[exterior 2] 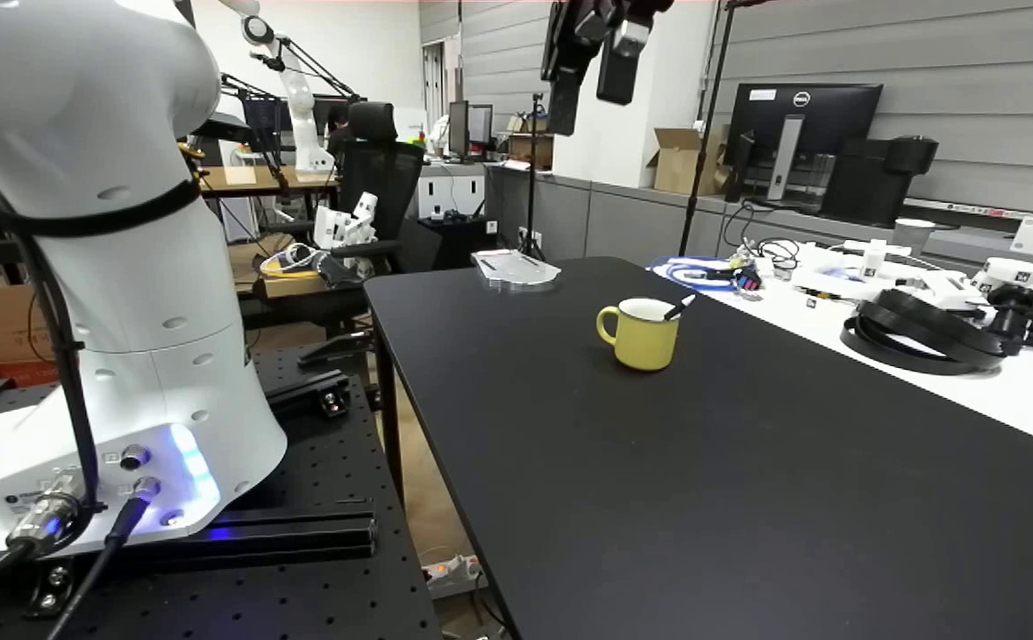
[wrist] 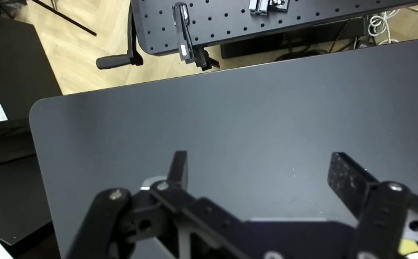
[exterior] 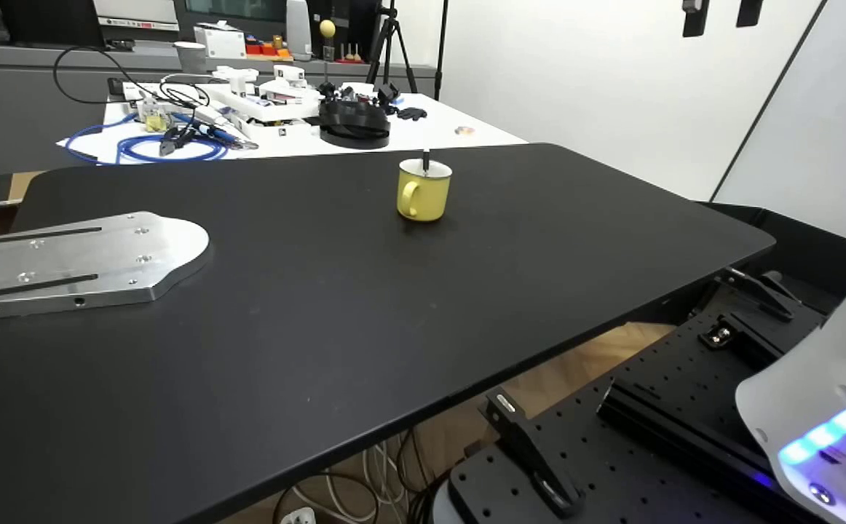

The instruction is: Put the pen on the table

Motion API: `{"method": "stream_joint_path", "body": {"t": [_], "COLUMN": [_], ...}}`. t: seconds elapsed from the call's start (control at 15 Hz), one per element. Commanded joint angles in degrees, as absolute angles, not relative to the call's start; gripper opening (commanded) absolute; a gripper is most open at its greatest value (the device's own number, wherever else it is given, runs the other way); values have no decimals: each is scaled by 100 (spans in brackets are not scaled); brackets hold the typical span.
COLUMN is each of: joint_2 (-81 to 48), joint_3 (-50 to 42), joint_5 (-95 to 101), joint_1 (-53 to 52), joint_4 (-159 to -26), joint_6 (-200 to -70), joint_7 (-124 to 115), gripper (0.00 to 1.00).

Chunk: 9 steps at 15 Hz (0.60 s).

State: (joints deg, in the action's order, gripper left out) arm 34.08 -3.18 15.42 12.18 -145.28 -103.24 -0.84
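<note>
The pen [exterior: 426, 161] stands inside a small yellow cup [exterior: 420, 202], its dark upper end sticking out above the rim. In an exterior view the pen [exterior 2: 680, 308] leans against the rim, dark with a whitish tip. The cup stands upright on the black table [exterior: 306, 364]. My gripper [wrist: 259, 156] is open and empty, high above the table. Its fingertips also show at the top of both exterior views [exterior: 721, 22] [exterior 2: 589, 102]. In the wrist view only a yellow bit of the cup [wrist: 408, 247] shows at the lower right; the pen is not visible there.
A silver metal plate [exterior: 95, 255] lies at one end of the table. A cluttered white-topped table [exterior: 481, 135] with cables and black straps adjoins the far edge. The robot base stands on a black perforated platform [exterior 2: 303, 587] beside the near edge.
</note>
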Motion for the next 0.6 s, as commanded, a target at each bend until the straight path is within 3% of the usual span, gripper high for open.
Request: {"method": "stream_joint_path", "body": {"t": [0.0, 0.2, 0.53], "joint_2": [3410, 3260, 1963], "joint_3": [-418, -451, -593], "joint_5": [1592, 1547, 1396], "joint_1": [1099, 1075, 1020], "joint_4": [-14517, -14383, -13331], "joint_6": [-10297, -10287, -10878], "joint_7": [-135, -76, -99], "gripper": [100, 100, 100]}}
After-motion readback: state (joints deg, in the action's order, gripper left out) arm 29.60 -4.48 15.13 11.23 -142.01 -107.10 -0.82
